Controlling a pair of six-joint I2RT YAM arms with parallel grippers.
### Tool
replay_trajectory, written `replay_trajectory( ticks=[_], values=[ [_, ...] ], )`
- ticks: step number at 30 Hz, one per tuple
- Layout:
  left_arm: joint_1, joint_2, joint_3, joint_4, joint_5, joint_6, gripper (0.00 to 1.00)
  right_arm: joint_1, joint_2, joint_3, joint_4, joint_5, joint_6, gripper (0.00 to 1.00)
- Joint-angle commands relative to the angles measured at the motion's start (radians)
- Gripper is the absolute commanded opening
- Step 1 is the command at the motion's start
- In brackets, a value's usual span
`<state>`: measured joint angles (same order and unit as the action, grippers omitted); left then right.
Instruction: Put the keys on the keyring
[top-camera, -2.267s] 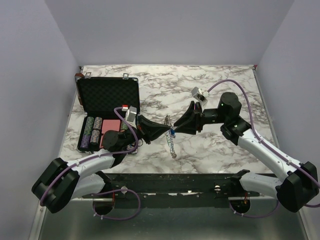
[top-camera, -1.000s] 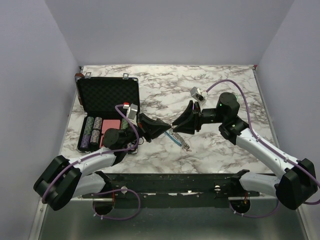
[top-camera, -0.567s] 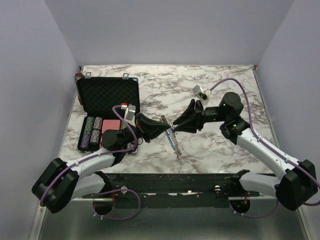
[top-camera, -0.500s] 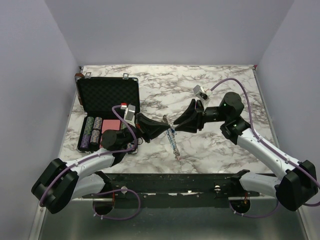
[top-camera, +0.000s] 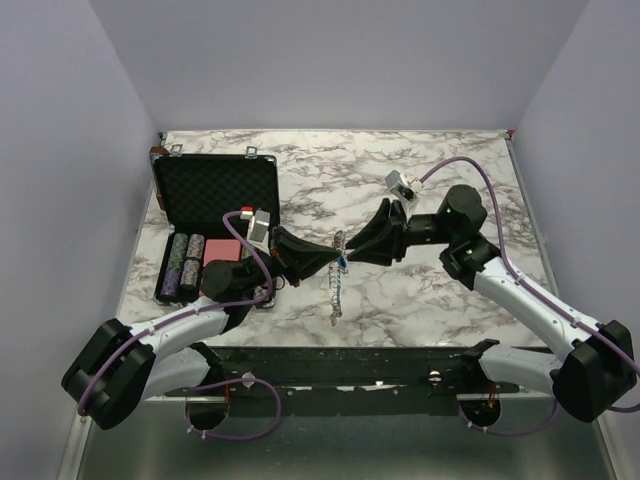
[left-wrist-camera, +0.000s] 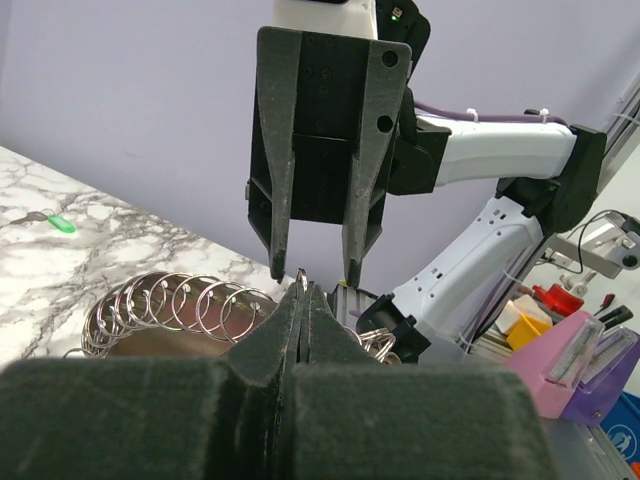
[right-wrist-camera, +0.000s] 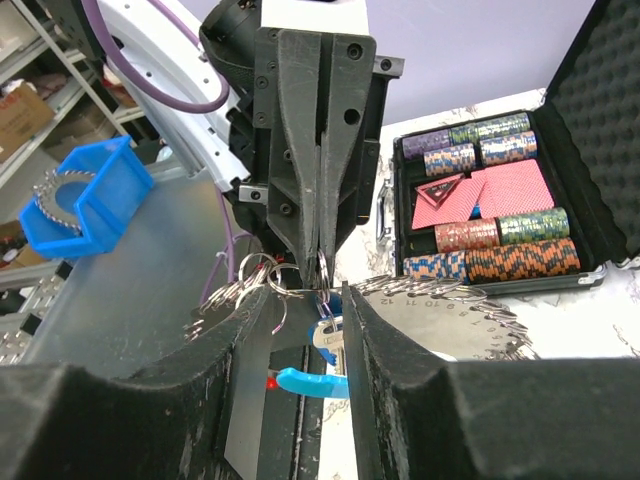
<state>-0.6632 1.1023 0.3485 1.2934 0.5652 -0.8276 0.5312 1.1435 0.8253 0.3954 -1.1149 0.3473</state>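
My left gripper (top-camera: 330, 258) is shut on a small ring (left-wrist-camera: 301, 277) of the keyring (top-camera: 334, 292), a grey disc edged with rings hanging from the jaws well above the table. The ring also shows in the right wrist view (right-wrist-camera: 322, 265). My right gripper (top-camera: 352, 250) faces it tip to tip and is open. The blue key (right-wrist-camera: 335, 333) hangs from the ring between its fingers (right-wrist-camera: 366, 340), close to the right one. A light-blue section (right-wrist-camera: 310, 381) lies below. The green key (left-wrist-camera: 60, 224) lies on the marble table. I cannot make out the red key.
An open black foam-lined case (top-camera: 215, 192) at the left holds striped poker chips (right-wrist-camera: 490, 258) and red cards (right-wrist-camera: 490, 190). The disc edged with rings (right-wrist-camera: 470, 310) is the keyring in my left gripper. The table's front edge and metal rail (top-camera: 330, 365) are just below the grippers.
The hanging keyring has swung from slanting down-right to hanging nearly straight down. Both grippers stay tip to tip over the middle of the table, shifting only slightly.
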Motion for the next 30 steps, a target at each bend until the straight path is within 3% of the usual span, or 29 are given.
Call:
replay_trajectory(
  ticks=[1, 6, 10, 14, 19, 21, 23, 24, 26, 30],
  values=[
    [-0.004, -0.004, 0.017, 0.190, 0.009, 0.002, 0.00, 0.019, 0.007, -0.008, -0.003, 0.026, -0.008, 0.40],
    [-0.004, 0.005, 0.026, 0.199, 0.010, -0.002, 0.00, 0.039, 0.013, -0.022, -0.018, 0.049, -0.025, 0.34],
    [-0.006, 0.007, 0.024, 0.198, 0.009, -0.002, 0.00, 0.047, 0.022, -0.018, -0.017, 0.059, -0.031, 0.21],
    [-0.004, 0.005, 0.023, 0.195, 0.009, 0.001, 0.00, 0.050, 0.022, -0.009, -0.033, 0.047, -0.050, 0.00],
    [-0.003, -0.021, 0.009, 0.130, 0.004, 0.021, 0.00, 0.049, 0.015, 0.046, -0.191, 0.012, -0.187, 0.00],
    [0.010, -0.063, 0.010, 0.020, 0.033, 0.057, 0.18, 0.047, 0.018, 0.090, -0.335, 0.001, -0.315, 0.00],
    [0.023, -0.135, 0.021, -0.191, 0.065, 0.131, 0.50, 0.049, 0.022, 0.155, -0.546, 0.004, -0.498, 0.00],
    [0.030, -0.174, 0.033, -0.298, 0.076, 0.184, 0.59, 0.047, 0.025, 0.187, -0.649, 0.012, -0.577, 0.00],
    [0.031, -0.244, 0.091, -0.573, 0.107, 0.325, 0.70, 0.050, 0.039, 0.247, -0.821, 0.044, -0.736, 0.00],
    [0.031, -0.259, 0.278, -1.104, 0.165, 0.615, 0.74, 0.050, 0.071, 0.346, -1.048, 0.122, -0.962, 0.00]
  ],
)
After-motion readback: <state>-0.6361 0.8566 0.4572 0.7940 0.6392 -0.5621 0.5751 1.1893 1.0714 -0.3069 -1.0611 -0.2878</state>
